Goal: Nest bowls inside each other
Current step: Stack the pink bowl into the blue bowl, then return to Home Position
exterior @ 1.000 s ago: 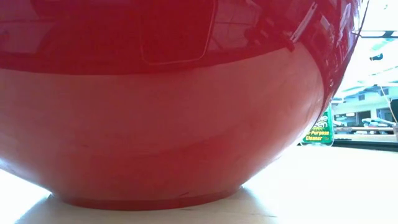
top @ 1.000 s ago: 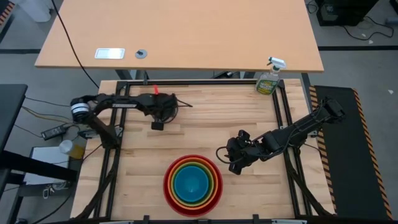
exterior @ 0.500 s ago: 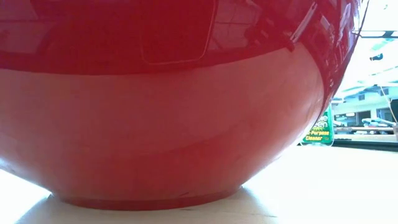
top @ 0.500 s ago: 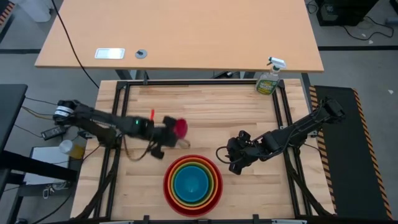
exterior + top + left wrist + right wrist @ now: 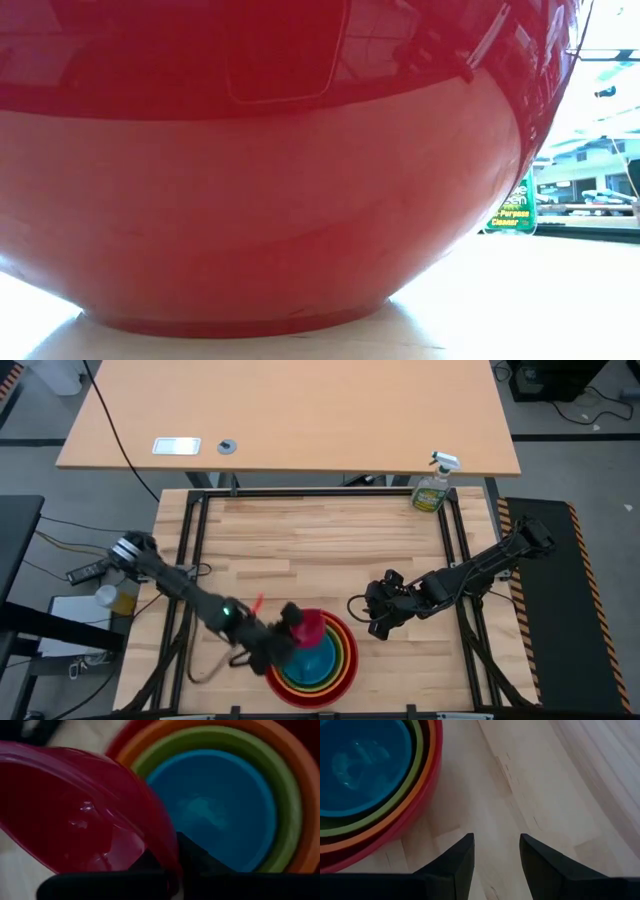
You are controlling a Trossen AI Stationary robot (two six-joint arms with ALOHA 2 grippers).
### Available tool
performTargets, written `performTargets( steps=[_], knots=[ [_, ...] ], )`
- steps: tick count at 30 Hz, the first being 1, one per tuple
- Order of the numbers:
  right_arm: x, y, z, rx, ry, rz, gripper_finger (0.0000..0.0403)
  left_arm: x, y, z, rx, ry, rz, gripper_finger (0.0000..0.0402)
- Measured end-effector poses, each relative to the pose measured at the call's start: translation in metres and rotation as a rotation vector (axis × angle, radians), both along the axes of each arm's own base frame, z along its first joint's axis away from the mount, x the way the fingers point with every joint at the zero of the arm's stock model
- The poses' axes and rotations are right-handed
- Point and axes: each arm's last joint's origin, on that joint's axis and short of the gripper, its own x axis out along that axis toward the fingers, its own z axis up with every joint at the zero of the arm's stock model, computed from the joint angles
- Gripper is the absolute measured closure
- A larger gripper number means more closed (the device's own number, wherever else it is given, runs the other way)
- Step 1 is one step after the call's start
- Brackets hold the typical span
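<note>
Four bowls sit nested near the table's front edge: red [image 5: 347,660] outermost, then orange [image 5: 295,755], lime green [image 5: 282,795] and blue [image 5: 318,664] innermost. The red bowl's wall [image 5: 270,170] fills the low view. The small magenta-pink bowl [image 5: 310,627] hangs tilted over the stack's far part. My left gripper [image 5: 289,632] is shut on it. My right gripper [image 5: 378,622] stands open just right of the stack, above bare wood, with nothing between its fingers [image 5: 462,862]. My left gripper pinches the pink bowl's rim [image 5: 169,862], one finger [image 5: 200,860] outside the wall and the other inside the bowl. It comes slanting down from the table's left. The bowl is lifted clear and tilted, partly over the blue bowl [image 5: 215,810].
A green spray bottle [image 5: 433,488] stands at the table's far right corner, also seen as a bottle [image 5: 515,205] in the low view. The wooden top [image 5: 330,535] beyond the stack is bare. A larger desk [image 5: 290,410] stands behind the table.
My left gripper has swung from the table's far left toward the near edge and rightward to the stack, turning as it went. It carries the pink bowl clear of the table, now over the stack's far part. The stack has stayed put.
</note>
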Motion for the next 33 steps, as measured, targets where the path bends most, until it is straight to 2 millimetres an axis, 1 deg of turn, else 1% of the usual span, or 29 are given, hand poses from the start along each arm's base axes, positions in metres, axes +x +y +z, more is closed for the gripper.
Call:
performTargets(
  steps=[2,4,6,10,13,16,21,25,28,33],
  knots=[
    [0.0,0.0,0.0,0.0,0.0,0.001,0.0239,0.008,-0.016,-0.011,0.047,0.053,-0.04,0.0388],
    [0.0,0.0,0.0,0.0,0.0,0.0,0.0239,0.013,-0.027,-0.022,0.099,0.128,-0.061,0.0388],
    [0.0,0.0,0.0,0.0,0.0,0.001,0.0239,0.02,-0.034,-0.033,0.145,0.199,-0.068,0.0388],
    [0.0,0.0,0.0,-0.001,0.0,0.002,0.0239,0.031,-0.042,-0.059,0.225,0.307,-0.077,0.0383],
    [0.0,0.0,0.0,-0.003,-0.002,0.001,0.0239,0.035,-0.046,-0.065,0.243,0.308,-0.088,0.0358],
    [0.0,0.0,0.0,-0.005,-0.002,0.0,0.0239,0.036,-0.047,-0.067,0.241,0.303,-0.086,0.0313],
    [0.0,0.0,0.0,-0.01,-0.004,0.003,0.0239,0.035,-0.047,-0.056,0.227,0.255,-0.059,0.023],
    [0.0,0.0,0.0,-0.011,-0.001,0.005,0.0239,0.031,-0.05,-0.046,0.189,0.221,-0.038,0.0183],
    [0.0,0.0,0.0,-0.006,0.005,0.009,0.0239,0.025,-0.049,-0.032,0.141,0.202,-0.01,0.0169],
    [0.0,0.0,0.0,0.005,0.006,0.014,0.0239,0.016,-0.042,-0.003,0.03,0.149,0.042,0.0171]
  ],
)
